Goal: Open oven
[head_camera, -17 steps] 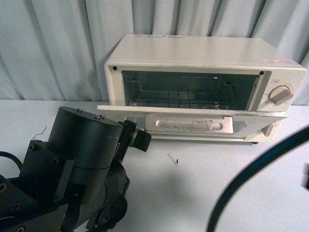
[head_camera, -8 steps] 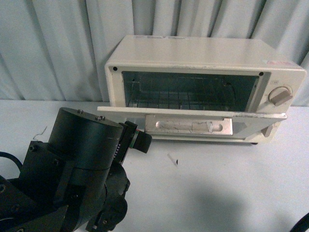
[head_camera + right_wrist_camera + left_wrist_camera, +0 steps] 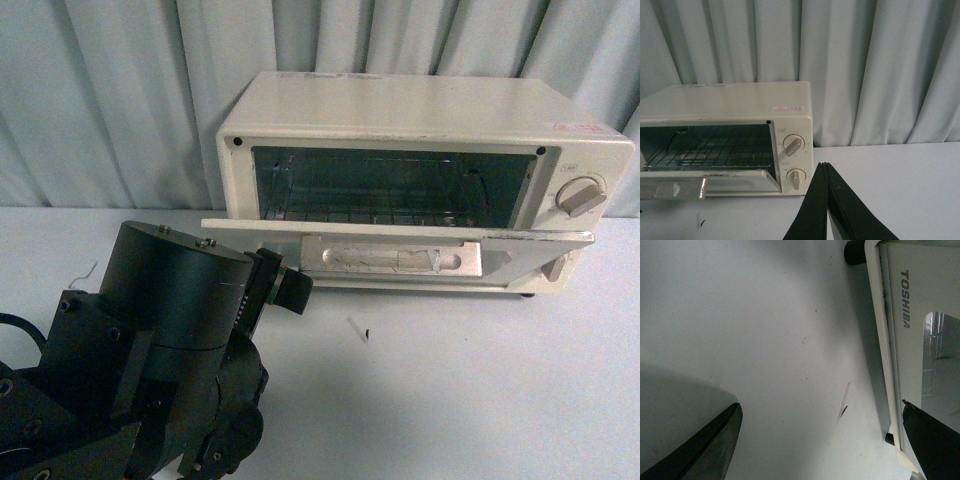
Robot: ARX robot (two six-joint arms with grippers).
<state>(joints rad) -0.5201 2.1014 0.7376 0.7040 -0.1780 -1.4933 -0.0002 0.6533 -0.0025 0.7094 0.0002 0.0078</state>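
- Oven point(image 3: 420, 110), a cream-white box, stands on the pale surface point(image 3: 450, 380) with its back to a grey curtain point(image 3: 120, 100).
- Its door point(image 3: 250, 228) is tilted forward, only partly open, so the wire rack point(image 3: 370, 208) inside is bare to view. By this the opening looks only part done.
- A flat bar handle point(image 3: 390, 260) runs along the door's free edge, and two beige knobs point(image 3: 792, 145) sit on the oven's right panel.
- The left tool point(image 3: 820, 405) has its fingers wide apart with nothing between them. It is low, just off the door's left end. One finger point(image 3: 932, 440) is close to the door's rim, but contact cannot be told.
- The right tool point(image 3: 826, 167) has its fingers pressed together, empty, well in front of the knob side of the oven.
- Handling, as a judgement: the box looks light and may slide if tugged. The door is stiff on a bottom hinge, and its glass is the fragile part.
- The best hold is likely mid-handle, which looks smooth and thin, pressing down rather than pulling outward.
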